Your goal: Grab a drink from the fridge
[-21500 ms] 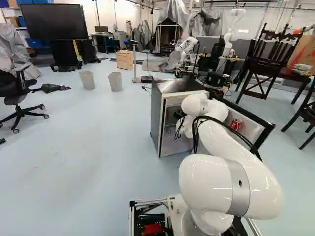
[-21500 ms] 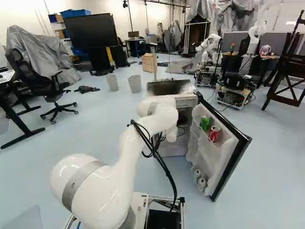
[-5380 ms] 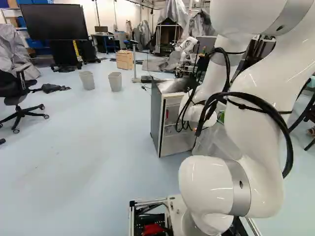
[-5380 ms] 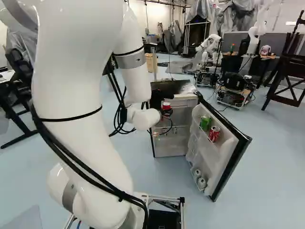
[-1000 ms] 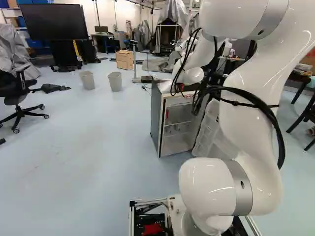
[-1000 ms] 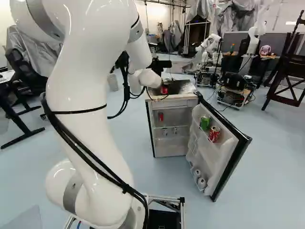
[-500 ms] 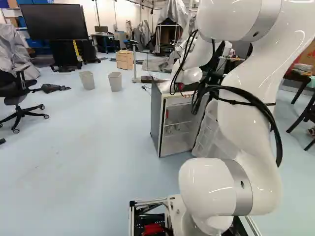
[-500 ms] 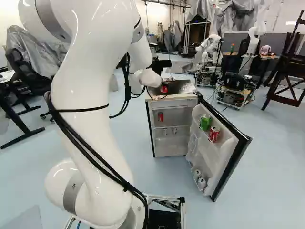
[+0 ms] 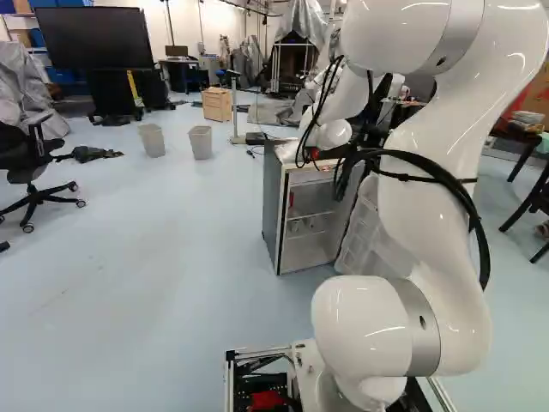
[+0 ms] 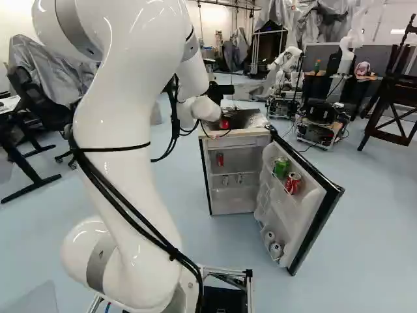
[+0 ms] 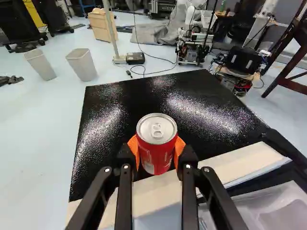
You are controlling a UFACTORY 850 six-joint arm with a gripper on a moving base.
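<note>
My gripper (image 10: 223, 119), small beyond the white wrist in the right base view, is at the fridge's top (image 10: 246, 118). In the wrist view the gripper (image 11: 157, 147) is shut on a red can (image 11: 156, 157), orange pads pressing both sides. The can is upright over the black fridge top (image 11: 115, 115), near its front edge; whether it touches is unclear. The fridge door (image 10: 313, 225) hangs open. Its upper shelf has a green can (image 10: 281, 167) and another red can (image 10: 293, 183); pale cans (image 10: 275, 250) lie low. One more red can (image 10: 219, 159) is inside the fridge.
Two grey bins (image 9: 152, 140) (image 9: 201, 142) stand beyond the fridge to its left. Another robot (image 10: 287, 65) and a small wheeled cart (image 10: 319, 122) are behind it. Dark wooden chairs (image 10: 394, 98) stand at the right, an office chair (image 9: 34, 167) at the far left.
Since the earliest frames the arm has risen and the red can has come up over the fridge top in the gripper. During the last second the upper arm shifted slightly; the base stayed put.
</note>
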